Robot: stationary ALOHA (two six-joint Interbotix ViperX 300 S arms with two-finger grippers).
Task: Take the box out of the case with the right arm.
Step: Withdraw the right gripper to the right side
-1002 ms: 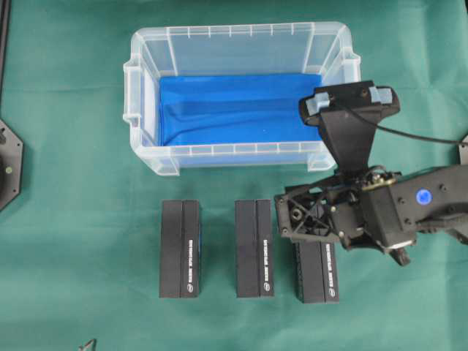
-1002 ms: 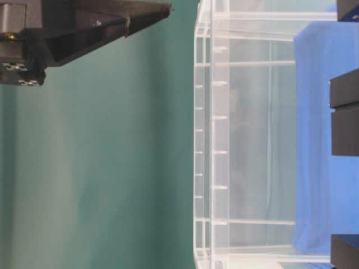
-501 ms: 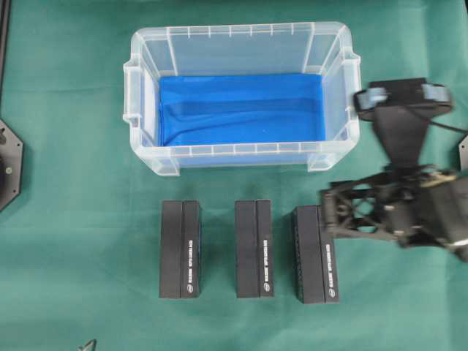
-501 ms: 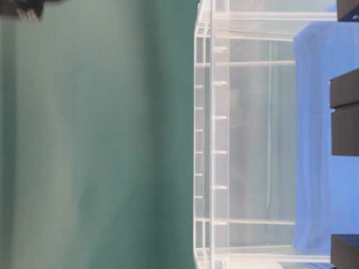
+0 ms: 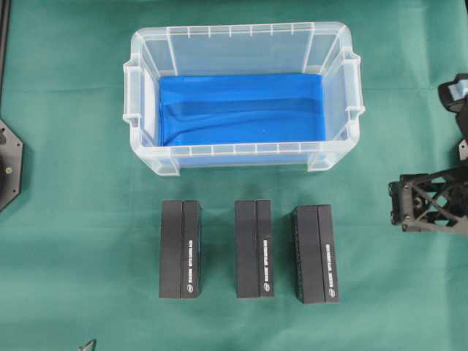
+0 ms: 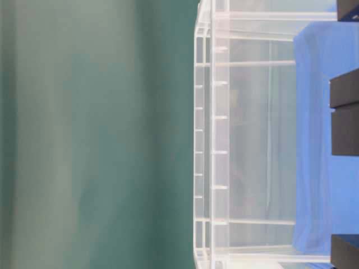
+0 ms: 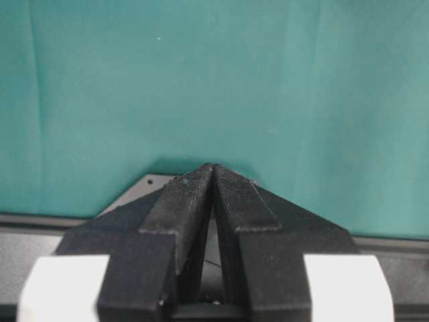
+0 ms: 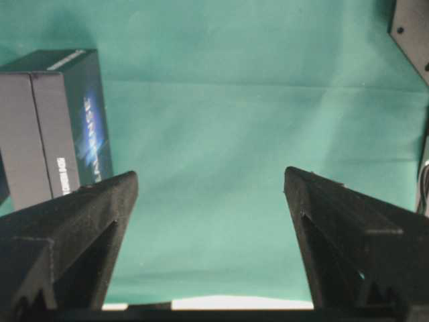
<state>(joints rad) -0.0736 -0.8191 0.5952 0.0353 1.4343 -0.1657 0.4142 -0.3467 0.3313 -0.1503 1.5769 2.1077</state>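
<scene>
The case [image 5: 234,31] stands at the top middle of the overhead view; inside it I see only its blue sheet [image 5: 241,110]. Three black boxes lie in a row on the green cloth in front of it: left [image 5: 180,248], middle [image 5: 254,248], right [image 5: 315,253]. My right gripper [image 5: 395,206] is at the far right edge, apart from the right box, open and holding nothing. In the right wrist view the right gripper [image 8: 210,174] has wide jaws over bare cloth, with a box [image 8: 53,127] to its left. My left gripper [image 7: 213,168] is shut and holds nothing.
A black mounting plate [image 5: 7,164] sits at the left edge of the cloth. The table-level view shows the case wall [image 6: 224,140] side on, with black boxes [image 6: 343,120] at its right edge.
My right gripper has drawn away to the right, from over the right box to the edge of the overhead view. The box stayed on the cloth. The jaws stayed open.
</scene>
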